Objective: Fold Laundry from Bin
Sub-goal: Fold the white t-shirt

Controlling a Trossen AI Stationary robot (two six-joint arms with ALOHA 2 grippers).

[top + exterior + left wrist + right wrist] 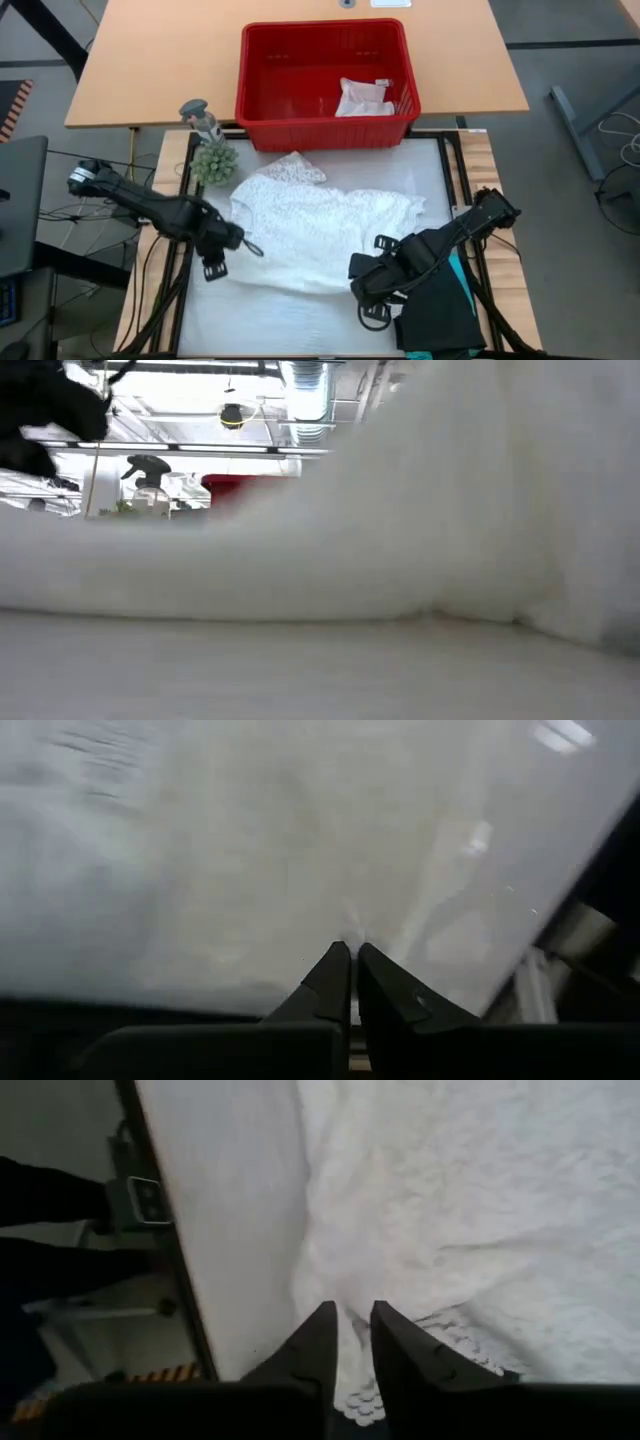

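Best to keep the white lacy top [325,232] flat mid-table, just before the red bin [325,75] — right gripper [348,1342] at its near-right hem, jaws slightly parted around lace edge; left gripper [353,982] at its left edge, jaws shut, seemingly empty.

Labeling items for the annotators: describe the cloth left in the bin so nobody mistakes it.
Find the red bin at the table's far edge. In its right-hand corner lies a small white cloth, crumpled, the only thing inside; the larger white lacy top is spread outside on the mat.
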